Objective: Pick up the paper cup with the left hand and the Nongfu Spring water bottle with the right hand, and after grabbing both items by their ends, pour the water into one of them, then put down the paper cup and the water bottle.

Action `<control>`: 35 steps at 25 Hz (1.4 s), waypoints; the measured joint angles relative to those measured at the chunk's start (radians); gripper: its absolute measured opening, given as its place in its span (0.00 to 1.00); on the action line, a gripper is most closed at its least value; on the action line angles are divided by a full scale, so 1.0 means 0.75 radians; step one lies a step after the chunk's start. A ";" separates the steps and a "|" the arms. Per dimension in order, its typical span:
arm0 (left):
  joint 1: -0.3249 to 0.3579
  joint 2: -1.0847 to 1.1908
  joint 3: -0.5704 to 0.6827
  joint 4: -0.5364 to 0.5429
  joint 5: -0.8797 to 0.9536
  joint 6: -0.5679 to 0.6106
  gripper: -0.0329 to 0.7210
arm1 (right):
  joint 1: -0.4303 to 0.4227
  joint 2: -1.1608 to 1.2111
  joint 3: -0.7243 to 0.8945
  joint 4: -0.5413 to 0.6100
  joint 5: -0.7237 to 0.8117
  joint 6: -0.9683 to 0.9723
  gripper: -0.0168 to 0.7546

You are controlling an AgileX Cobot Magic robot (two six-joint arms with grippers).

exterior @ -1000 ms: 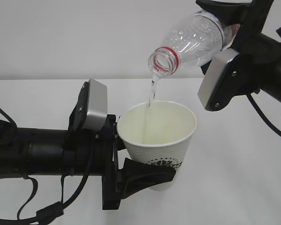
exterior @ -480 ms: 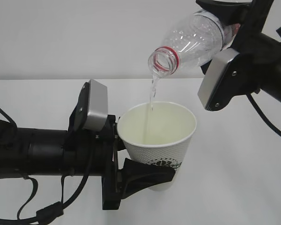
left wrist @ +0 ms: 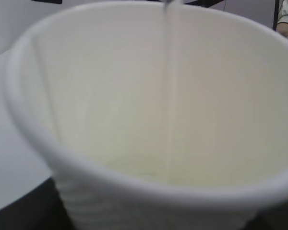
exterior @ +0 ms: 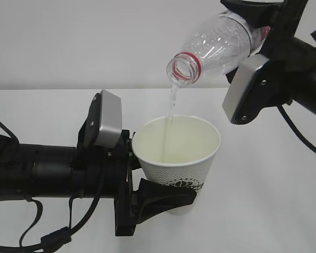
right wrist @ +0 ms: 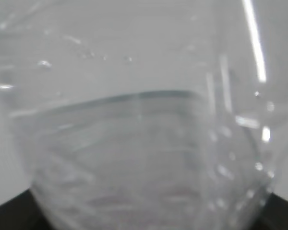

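My left gripper (exterior: pixel 163 192) is shut on the lower part of the white paper cup (exterior: pixel 176 158), holding it upright above the table. The cup (left wrist: pixel 153 124) fills the left wrist view, mouth open. Above it, my right gripper (exterior: pixel 263 31) is shut on the Nongfu Spring water bottle (exterior: pixel 216 47), which tilts with its open, red-ringed mouth down to the left. A thin stream of water (exterior: pixel 171 108) falls from the mouth into the cup; that stream of water (left wrist: pixel 170 96) crosses the cup's inside. The bottle's clear body (right wrist: pixel 144 143) fills the right wrist view, hiding all but the tips of the jaws.
The white table (exterior: pixel 274 190) spreads beneath both arms, with a plain white wall (exterior: pixel 68 42) behind. Black cables (exterior: pixel 42 237) hang under the left arm at the lower left, and another cable (exterior: pixel 300 137) trails from the right arm.
The water keeps streaming into the cup. Neither arm, nor the cup or bottle, has visibly moved.
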 joint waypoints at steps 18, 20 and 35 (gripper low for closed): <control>0.000 0.000 0.000 0.000 0.001 0.000 0.73 | 0.000 0.000 0.000 0.000 -0.044 -0.002 0.69; 0.000 0.000 0.000 0.000 0.001 0.000 0.73 | 0.000 0.000 0.000 0.000 -0.049 -0.002 0.69; 0.000 0.000 0.000 0.002 0.001 0.000 0.73 | 0.000 0.000 -0.001 0.000 -0.072 -0.005 0.69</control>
